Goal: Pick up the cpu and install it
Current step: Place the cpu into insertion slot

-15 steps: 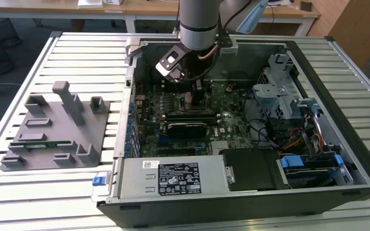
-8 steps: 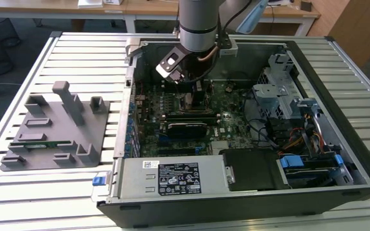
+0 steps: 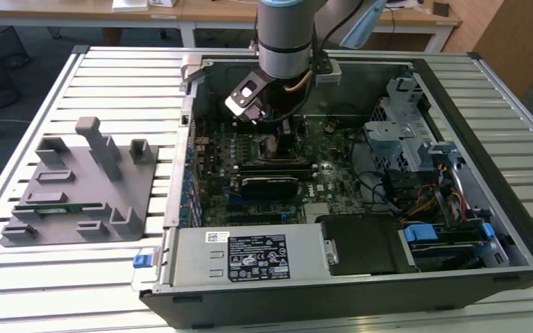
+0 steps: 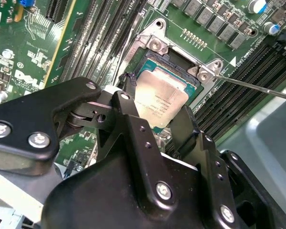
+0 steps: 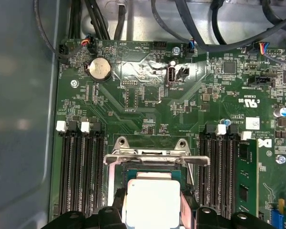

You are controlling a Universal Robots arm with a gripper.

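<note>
Black fingers [image 4: 126, 107] of my hand [image 4: 157, 107] were pinched narrow on the cpu [image 4: 163, 95], gripping two of its edges directly over the open socket [image 4: 168, 64] on the motherboard [image 5: 148, 109]. Pick-up looked done. I could not tell whether the chip was seated, and I had not let go.

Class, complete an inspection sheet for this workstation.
Surface: slatted metal table carrying an open computer case.
Job's things: cpu, silver top up, over the open socket frame; seated or not, cannot tell.
Clutter: grey fixture block holding a green memory stick, at the exterior view's left of the case.
Grippers: the gripper is inside the case, fingers closed on two opposite cpu edges.
Cables: black cables along the case wall; coloured wires by the drive bay.
Surroundings: wooden desks behind the table.
</note>
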